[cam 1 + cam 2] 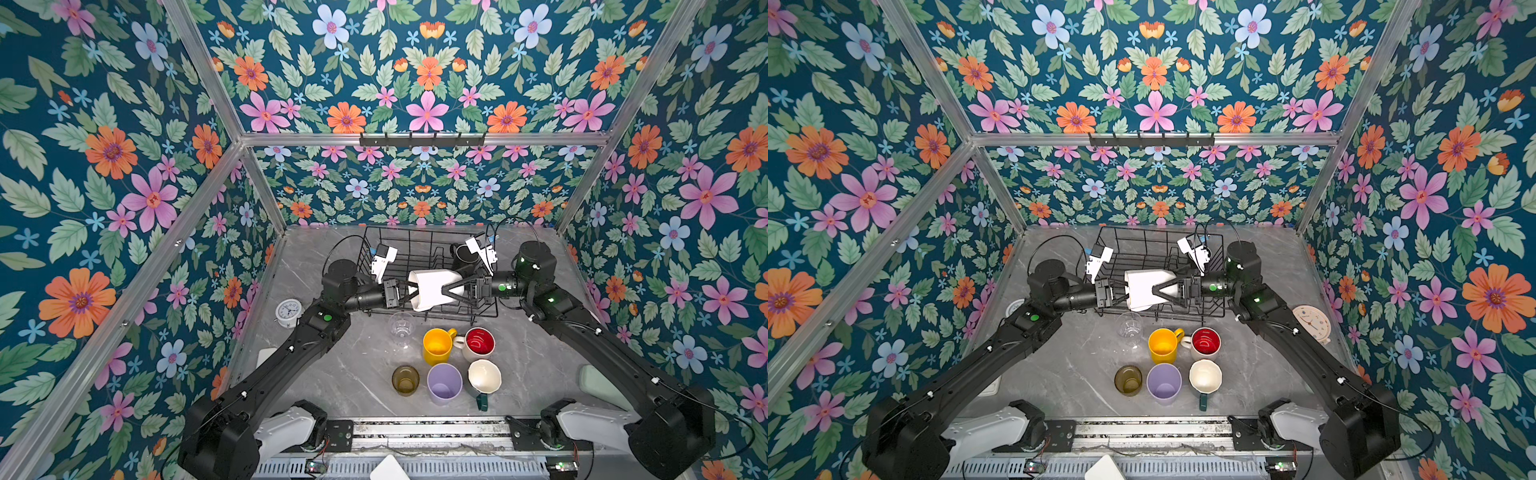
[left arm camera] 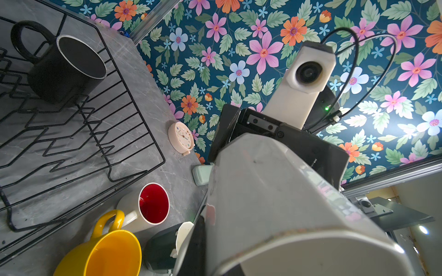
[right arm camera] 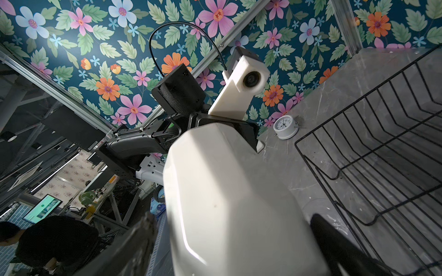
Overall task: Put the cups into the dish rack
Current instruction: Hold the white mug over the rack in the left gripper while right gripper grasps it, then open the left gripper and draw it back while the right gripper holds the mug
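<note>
Grey marble tabletop point(image 1: 353, 374). Up over dish rack point(image 1: 415, 245), white cup point(image 1: 428, 291) sideways between tools: left gripper point(image 1: 410, 289) pinches rim, right gripper point(image 1: 444, 287) gapes wide around body. Looks glazed, slick, breakable imo, so grab body.

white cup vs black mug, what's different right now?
White cup lies sideways in the air, pinched at the rim by the left gripper; black mug sits in the dish rack, ungripped. White cup is faceted, no handle visible; black mug is round with a loop handle. Both are opaque cups.
</note>
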Robot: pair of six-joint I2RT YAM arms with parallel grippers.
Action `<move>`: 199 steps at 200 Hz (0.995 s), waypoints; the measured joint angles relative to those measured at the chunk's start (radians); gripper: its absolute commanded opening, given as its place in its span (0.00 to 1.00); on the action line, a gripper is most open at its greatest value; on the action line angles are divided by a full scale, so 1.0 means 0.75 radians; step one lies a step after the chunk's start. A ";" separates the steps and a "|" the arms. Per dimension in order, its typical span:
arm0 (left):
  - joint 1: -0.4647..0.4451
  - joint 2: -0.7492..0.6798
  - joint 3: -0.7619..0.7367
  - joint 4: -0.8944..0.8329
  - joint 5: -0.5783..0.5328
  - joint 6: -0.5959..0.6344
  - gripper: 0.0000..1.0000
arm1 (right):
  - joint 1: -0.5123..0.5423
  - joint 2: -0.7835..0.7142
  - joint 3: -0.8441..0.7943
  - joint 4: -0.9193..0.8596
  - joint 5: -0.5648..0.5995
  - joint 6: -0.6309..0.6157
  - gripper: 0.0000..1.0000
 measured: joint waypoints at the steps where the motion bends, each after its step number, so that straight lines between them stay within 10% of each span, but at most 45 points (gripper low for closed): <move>1: 0.000 0.000 0.000 0.001 0.000 0.000 0.00 | 0.001 0.001 0.000 0.001 0.001 0.000 0.99; 100: 0.000 -0.005 -0.005 0.011 0.016 -0.005 0.00 | 0.085 0.065 0.036 0.008 0.007 -0.006 0.93; 199: 0.006 0.003 0.001 0.061 0.097 -0.039 0.00 | 0.084 0.074 0.050 0.030 -0.115 -0.041 0.38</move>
